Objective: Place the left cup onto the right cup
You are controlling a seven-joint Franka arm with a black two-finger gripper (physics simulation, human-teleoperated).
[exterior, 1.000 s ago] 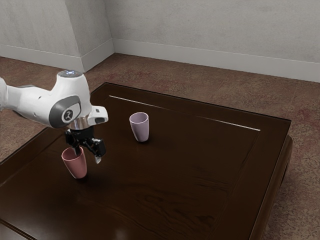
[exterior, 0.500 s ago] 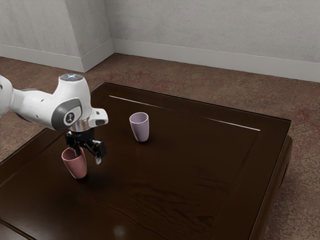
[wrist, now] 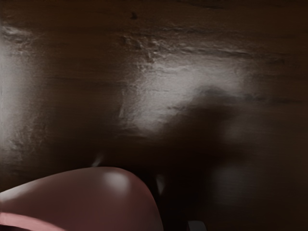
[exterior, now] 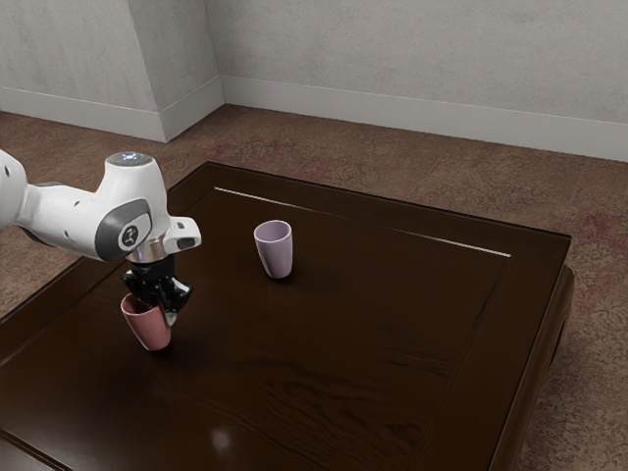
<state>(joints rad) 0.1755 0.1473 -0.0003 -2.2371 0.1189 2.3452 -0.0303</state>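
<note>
Soft, dim light — pale glare on the dark table (wrist: pixel 178 91), shadow beside the pink cup (wrist: pixel 82 197).

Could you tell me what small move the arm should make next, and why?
Probably a short straight lift. The gripper sits at the rim of the pink cup with its jaws looking closed on the wall, while the cup stands on the table. The purple cup stands apart toward the exterior view's right, so height comes first.

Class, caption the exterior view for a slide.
Gripper holds the pink cup by its rim; lilac cup stands apart on the table.
</note>
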